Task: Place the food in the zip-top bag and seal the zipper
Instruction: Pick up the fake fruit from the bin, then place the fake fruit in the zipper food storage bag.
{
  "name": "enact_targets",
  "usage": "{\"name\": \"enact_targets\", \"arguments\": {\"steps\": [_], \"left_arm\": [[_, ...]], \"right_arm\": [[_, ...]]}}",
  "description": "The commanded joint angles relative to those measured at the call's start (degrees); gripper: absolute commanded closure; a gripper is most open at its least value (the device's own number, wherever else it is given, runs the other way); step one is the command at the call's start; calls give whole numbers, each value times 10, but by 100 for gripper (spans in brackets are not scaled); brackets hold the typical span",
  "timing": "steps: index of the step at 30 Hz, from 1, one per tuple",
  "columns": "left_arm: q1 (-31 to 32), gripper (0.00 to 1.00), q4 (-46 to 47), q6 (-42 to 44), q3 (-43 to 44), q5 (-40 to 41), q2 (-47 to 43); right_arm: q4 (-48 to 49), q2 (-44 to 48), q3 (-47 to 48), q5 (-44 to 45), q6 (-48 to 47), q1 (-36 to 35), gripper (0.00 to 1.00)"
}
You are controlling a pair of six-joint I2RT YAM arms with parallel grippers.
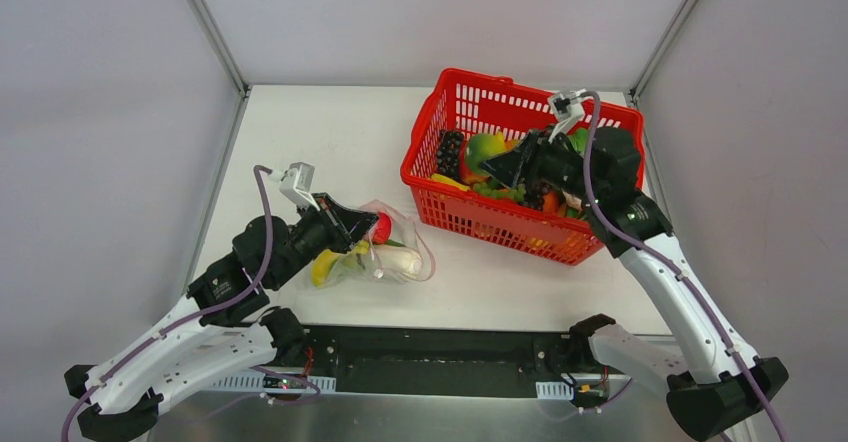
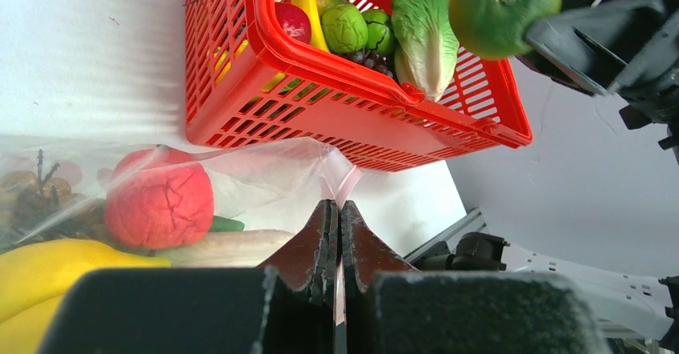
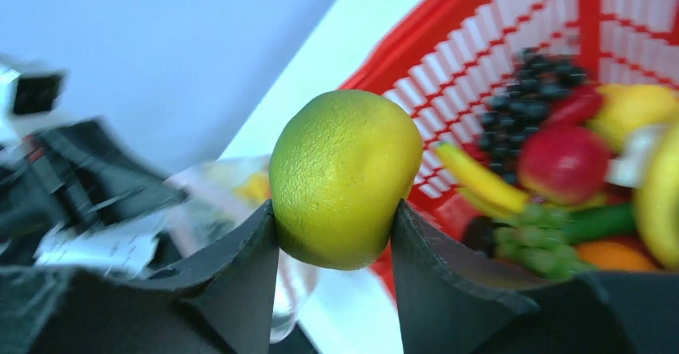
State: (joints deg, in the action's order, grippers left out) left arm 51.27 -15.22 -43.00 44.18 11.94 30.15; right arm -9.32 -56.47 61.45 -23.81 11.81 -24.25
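The zip-top bag lies on the table left of the red basket, with a round red fruit, a yellow banana bunch, a white oval piece and a bit of green vegetable inside. My left gripper is shut on the bag's pink zipper strip at the mouth edge; in the top view it sits at the middle of the bag's back edge. My right gripper is shut on a round green-yellow fruit and holds it above the basket's left part.
The red mesh basket stands at the back right and holds several more toy foods: dark grapes, a red apple, a lettuce. The enclosure walls stand at the table's left, right and back.
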Motion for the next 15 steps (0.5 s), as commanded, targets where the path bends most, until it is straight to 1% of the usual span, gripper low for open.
{"name": "enact_targets", "arguments": {"steps": [1,3,7,10,15], "left_arm": [[-5,100,45,-7,6,-10,3],[-5,100,45,-6,6,-10,3],[-5,100,45,-7,6,-8,1],[-5,100,42,-5,9,-9,1],[-5,100,51,-6,8,-18,6]], "right_arm": [[54,8,2,-181,8,-41,61],[51,6,0,-198,-4,-75,60],[18,-14,4,-189,-38,-155,59],[2,-37,0,-154,-51,-210,59],[-23,-84,8,-85,-71,-276,59]]}}
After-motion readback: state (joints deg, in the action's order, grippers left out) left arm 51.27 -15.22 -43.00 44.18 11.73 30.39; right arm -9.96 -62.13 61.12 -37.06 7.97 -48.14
